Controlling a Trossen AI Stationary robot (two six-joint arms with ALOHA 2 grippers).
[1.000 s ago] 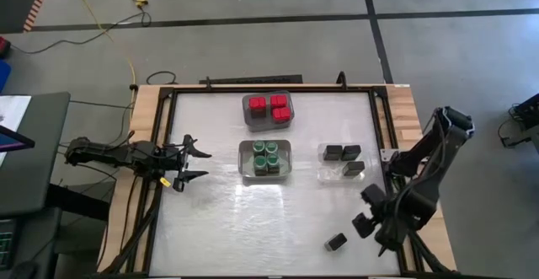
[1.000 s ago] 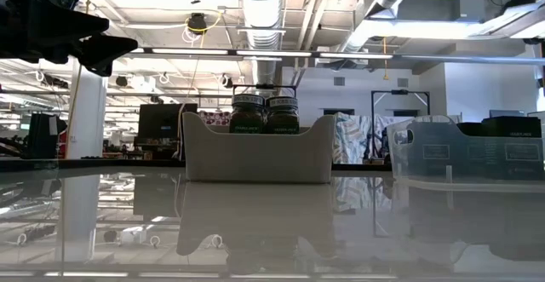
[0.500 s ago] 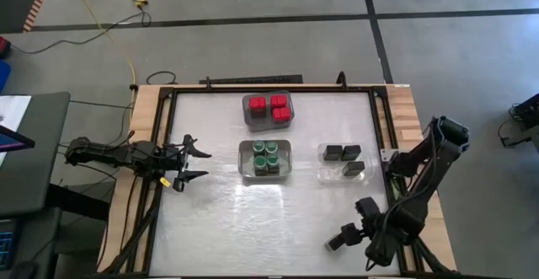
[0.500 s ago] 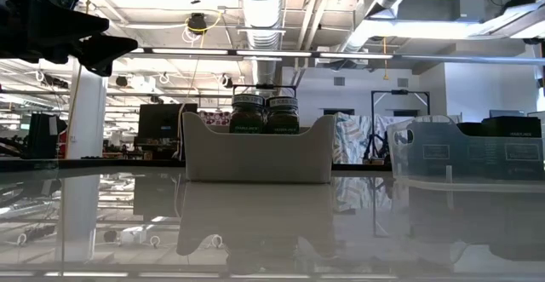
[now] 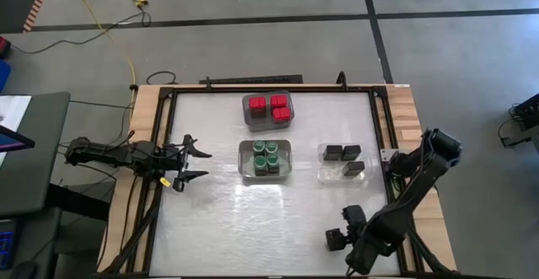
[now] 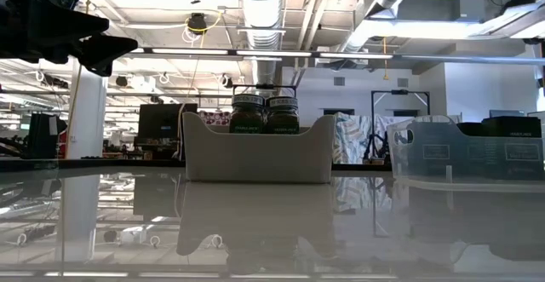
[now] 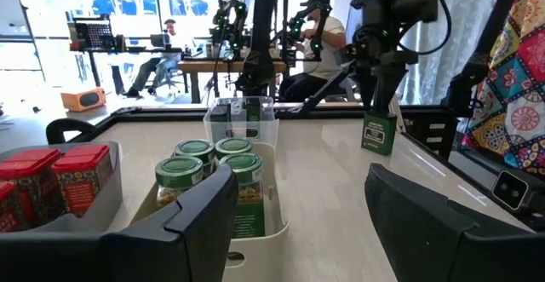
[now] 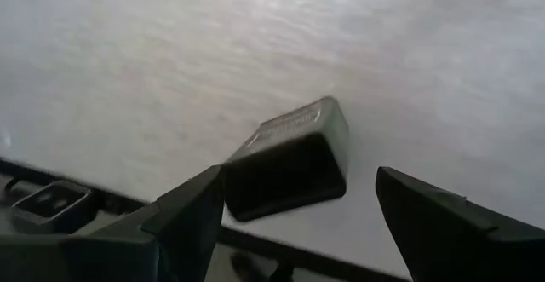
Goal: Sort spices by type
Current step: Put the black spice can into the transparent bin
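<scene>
Right hand [image 5: 337, 238] at the worktop's [image 5: 210, 220] near right edge, fingers spread, straddling a loose dark tin [image 8: 289, 163] lying on the surface, not clamped. Farther in: green-lidded jars [image 5: 266, 158] in the middle bin, three dark tins [image 5: 344, 157] in the right bin. Red-topped containers [image 5: 269, 106] in the far bin. Left hand [image 5: 192, 163] waits at the left edge, fingers apart, empty.

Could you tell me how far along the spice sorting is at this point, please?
Mostly done: red-topped containers, green-lidded jars and three dark tins sit in separate bins. In hand: the right gripper, open, is at the last loose tin by the near edge. Left gripper waits, open.
</scene>
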